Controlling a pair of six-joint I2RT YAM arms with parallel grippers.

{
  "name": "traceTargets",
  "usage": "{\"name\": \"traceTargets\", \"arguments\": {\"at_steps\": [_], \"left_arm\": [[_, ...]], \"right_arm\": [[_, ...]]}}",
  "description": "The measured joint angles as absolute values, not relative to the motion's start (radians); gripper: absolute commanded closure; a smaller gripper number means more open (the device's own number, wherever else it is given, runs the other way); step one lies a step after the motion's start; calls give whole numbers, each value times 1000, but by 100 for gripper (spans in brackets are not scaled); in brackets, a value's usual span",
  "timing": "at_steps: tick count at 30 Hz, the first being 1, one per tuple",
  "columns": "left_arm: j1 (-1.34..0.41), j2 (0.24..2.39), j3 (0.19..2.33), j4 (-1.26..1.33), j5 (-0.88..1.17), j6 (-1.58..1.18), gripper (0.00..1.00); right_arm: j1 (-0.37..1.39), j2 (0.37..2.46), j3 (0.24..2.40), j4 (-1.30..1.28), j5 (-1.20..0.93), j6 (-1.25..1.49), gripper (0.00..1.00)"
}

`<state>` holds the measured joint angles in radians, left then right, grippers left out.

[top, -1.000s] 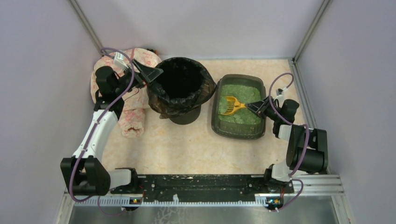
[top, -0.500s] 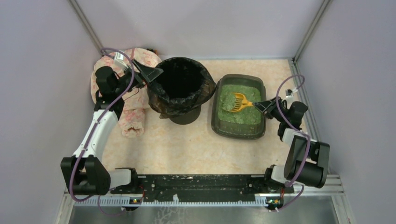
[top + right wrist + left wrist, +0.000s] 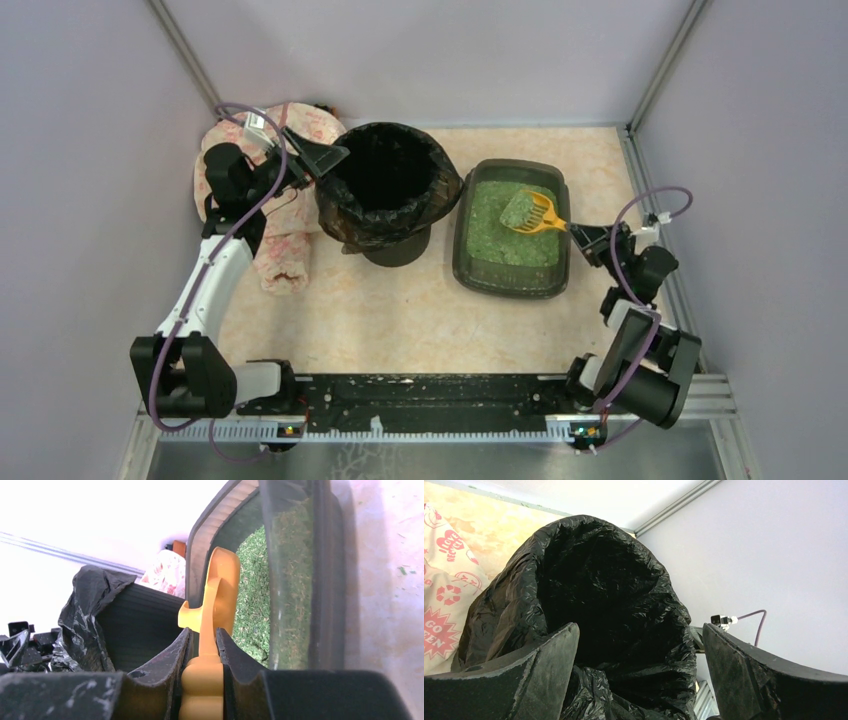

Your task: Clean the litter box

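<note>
Walls (image 3: 90, 150) hem the counter (image 3: 400, 310) on three sides; bare surface lies nearest me. My right pincer (image 3: 578, 232) clamps the yellow scoop (image 3: 535, 212) at the right rim of the litter box (image 3: 510, 289). My left pincer (image 3: 318, 158) gapes wide beside the bin (image 3: 350, 215).

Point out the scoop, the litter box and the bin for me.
scoop (image 3: 538, 213), top view, on its yellow slotted head.
litter box (image 3: 510, 288), top view, on its near rim.
bin (image 3: 352, 218), top view, on the black bag's near-left side.
</note>
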<state>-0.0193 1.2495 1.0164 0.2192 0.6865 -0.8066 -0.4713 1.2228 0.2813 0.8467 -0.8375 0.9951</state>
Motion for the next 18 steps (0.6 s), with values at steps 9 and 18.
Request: {"name": "traceTargets", "arguments": {"at_steps": [9, 18], "left_arm": [[-19, 1253, 1014, 234, 697, -817, 1], [-19, 1253, 1007, 250, 702, -820, 1]], "right_arm": [[-541, 1423, 183, 1266, -855, 1296, 100], [-579, 1586, 122, 1498, -865, 1522, 100]]}}
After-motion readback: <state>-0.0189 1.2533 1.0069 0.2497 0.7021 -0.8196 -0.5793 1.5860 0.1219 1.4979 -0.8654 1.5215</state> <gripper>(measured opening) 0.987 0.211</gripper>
